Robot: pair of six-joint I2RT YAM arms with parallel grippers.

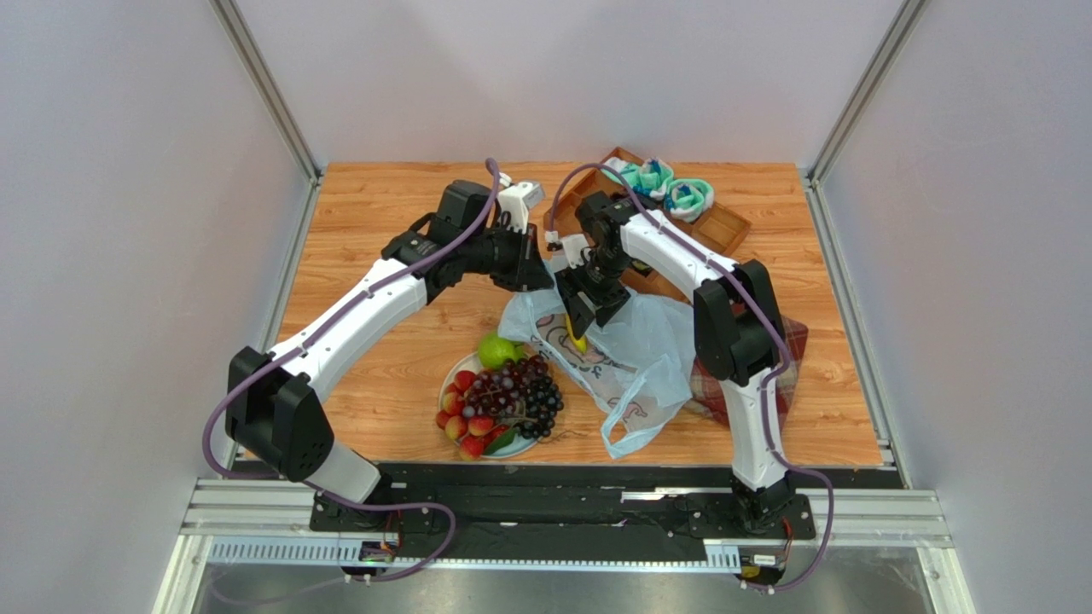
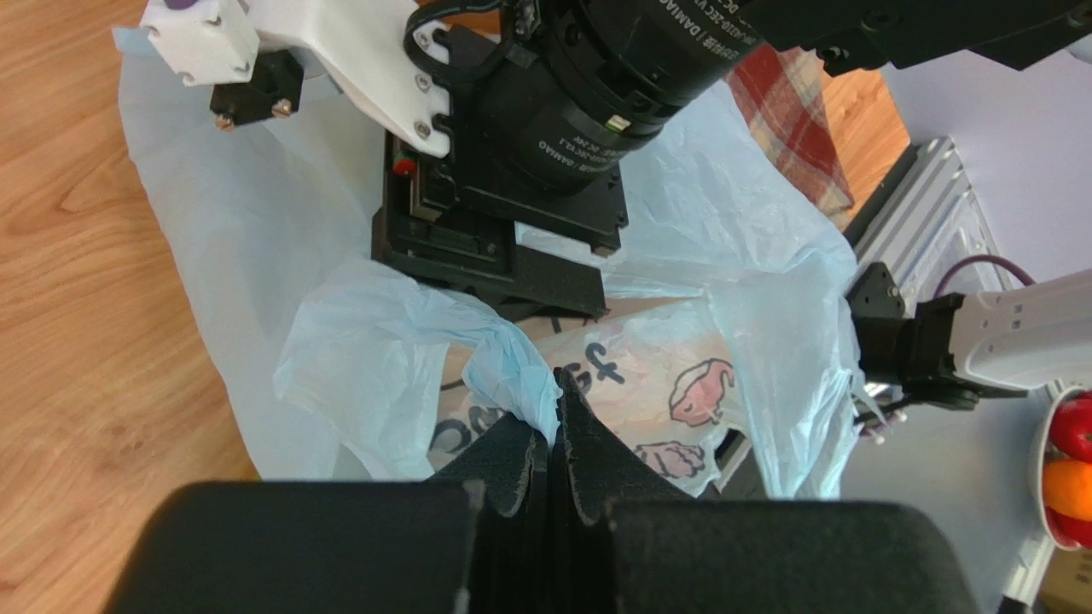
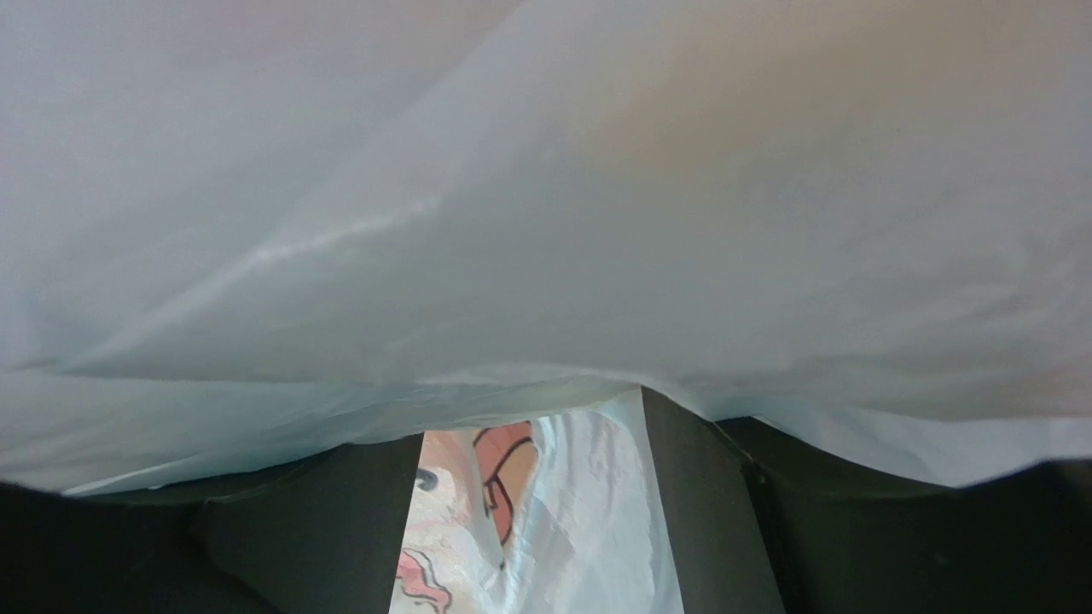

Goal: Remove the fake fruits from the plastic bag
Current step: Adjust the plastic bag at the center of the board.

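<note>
Overhead, two arms meet at the middle of the wooden table (image 1: pixel 372 205), above the mouth of the plastic bag (image 1: pixel 641 352). The bag lies crumpled right of centre, its right side resting on a red plaid cloth (image 1: pixel 795 346). The left gripper (image 1: pixel 536 269) sits at the bag's far-left rim. The right gripper (image 1: pixel 592 307) points down into the opening, where a yellow banana (image 1: pixel 577 340) shows. Just left of the bag, a plate (image 1: pixel 447 381) holds the green apple (image 1: pixel 496 349), the dark grape bunch (image 1: pixel 528 390) and the red fruits (image 1: pixel 468 429). At the back, right of centre, a wooden tray (image 1: pixel 724 230) carries rolled socks (image 1: pixel 667 186).

From the left wrist, the fingers (image 2: pixel 513 473) are clenched on a bunched fold of the pale-blue film, with the right arm's wrist (image 2: pixel 564 115) just beyond.

From the right wrist, bag film blankets most of the view. The two dark fingers (image 3: pixel 718 512) stand apart, released, with printed film showing in the gap and nothing pinched.
</note>
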